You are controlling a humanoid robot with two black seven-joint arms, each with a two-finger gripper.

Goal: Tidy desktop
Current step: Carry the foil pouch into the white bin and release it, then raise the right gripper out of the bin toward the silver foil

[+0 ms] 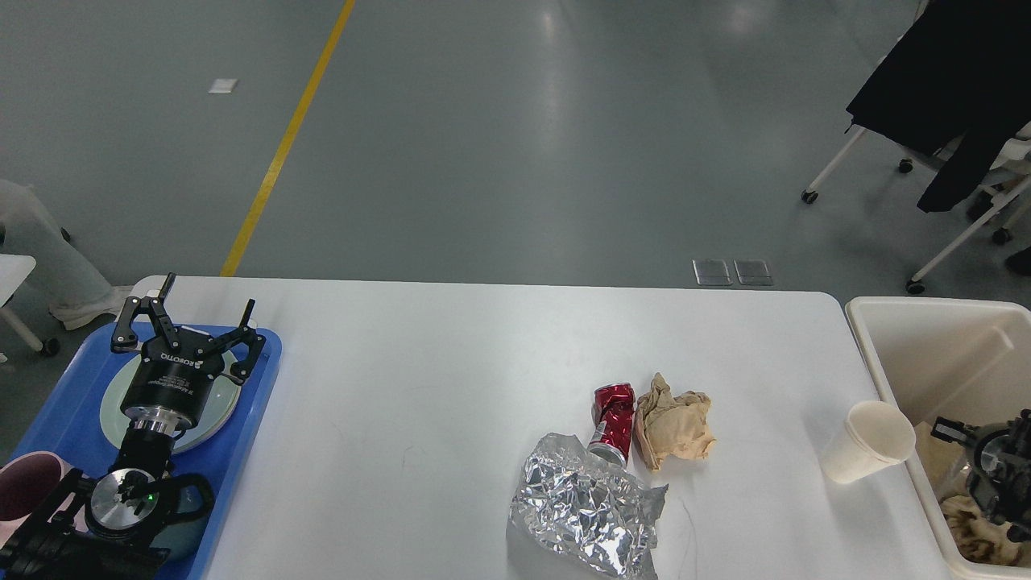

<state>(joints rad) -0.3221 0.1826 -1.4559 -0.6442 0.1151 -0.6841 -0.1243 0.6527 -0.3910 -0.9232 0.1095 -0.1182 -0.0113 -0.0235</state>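
The white desktop (419,379) holds a crushed red can (612,419), a crumpled brown paper (675,428) touching it on the right, and a crumpled sheet of foil (584,511) in front of the can. A white paper cup (868,443) stands near the desktop's right edge, beside the cream bin (910,346). My left gripper (206,300) is open and empty above a pale plate (226,404) on the blue tray (60,411). My right gripper (987,467) is dark and partly cut off, inside the bin; its fingers cannot be told apart.
A pink mug (22,483) and a dark teal cup (192,515) sit on the tray under my left arm. Crumpled brown paper (979,528) lies in the bin. Wheeled chairs with a black coat (950,89) stand beyond the far right corner.
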